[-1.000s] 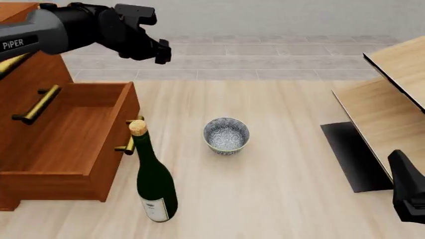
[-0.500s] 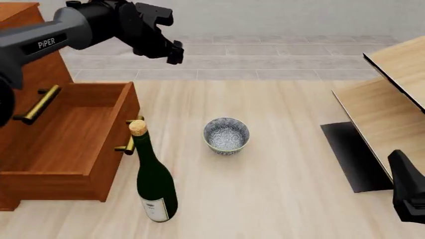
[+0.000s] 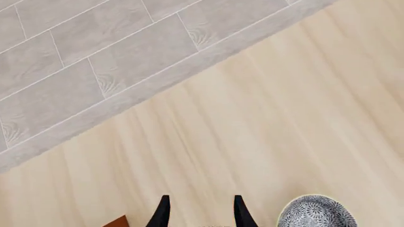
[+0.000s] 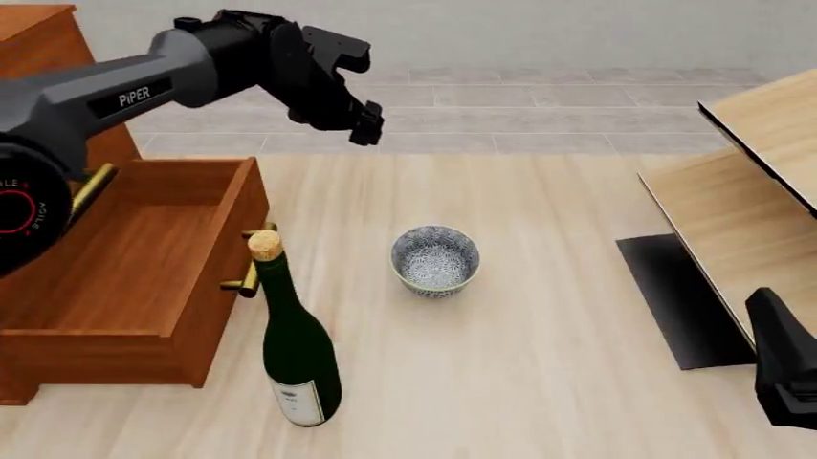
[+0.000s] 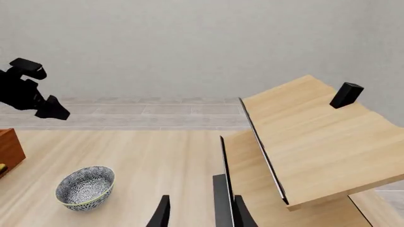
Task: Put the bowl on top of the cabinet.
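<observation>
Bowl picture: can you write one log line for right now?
left gripper: open, high, short of bowl | bowl: on table, untouched | right gripper: open, idle

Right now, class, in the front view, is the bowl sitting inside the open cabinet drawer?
No: the bowl sits on the table, right of the wine bottle, outside the drawer.

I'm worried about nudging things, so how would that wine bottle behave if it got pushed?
The wine bottle stands upright, tall on a narrow base, so it would probably tip easily. Being round, it would likely roll afterwards. It looks like glass, so possibly fragile.
</observation>
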Motion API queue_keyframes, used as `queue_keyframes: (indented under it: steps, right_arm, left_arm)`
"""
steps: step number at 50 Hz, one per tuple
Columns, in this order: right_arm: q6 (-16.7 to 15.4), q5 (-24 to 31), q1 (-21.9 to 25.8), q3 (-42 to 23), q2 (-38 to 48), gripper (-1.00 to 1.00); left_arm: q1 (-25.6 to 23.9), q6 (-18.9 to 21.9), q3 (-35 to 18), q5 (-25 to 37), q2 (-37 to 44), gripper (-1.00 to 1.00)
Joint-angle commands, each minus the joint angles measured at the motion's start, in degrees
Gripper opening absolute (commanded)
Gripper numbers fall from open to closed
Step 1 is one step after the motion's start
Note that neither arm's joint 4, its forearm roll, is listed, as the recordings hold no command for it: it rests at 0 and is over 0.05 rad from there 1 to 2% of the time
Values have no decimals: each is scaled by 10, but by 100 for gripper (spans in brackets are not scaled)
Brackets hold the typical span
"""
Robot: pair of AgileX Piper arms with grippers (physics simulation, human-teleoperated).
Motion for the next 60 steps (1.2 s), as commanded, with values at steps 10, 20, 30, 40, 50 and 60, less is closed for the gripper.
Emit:
queue_keyframes:
  steps: [10, 20, 30, 40, 50, 60]
  right_arm:
    - [0, 0, 0, 0, 0, 100]
    - [0, 0, 0, 0, 0, 100]
    - [0, 0, 0, 0, 0, 100]
    - [0, 0, 0, 0, 0, 100]
    - [0, 0, 0, 0, 0, 100]
    - [0, 0, 0, 0, 0, 100]
  left_arm:
    - [-33, 2, 39, -21, 13, 100]
    - [-46, -1, 58, -32, 15, 100]
    - [-57, -1, 79, -42, 18, 100]
    - [-70, -1, 90, -47, 22, 100]
    - [-72, 3, 99, -50, 30, 100]
    - [-74, 2, 107, -56, 31, 100]
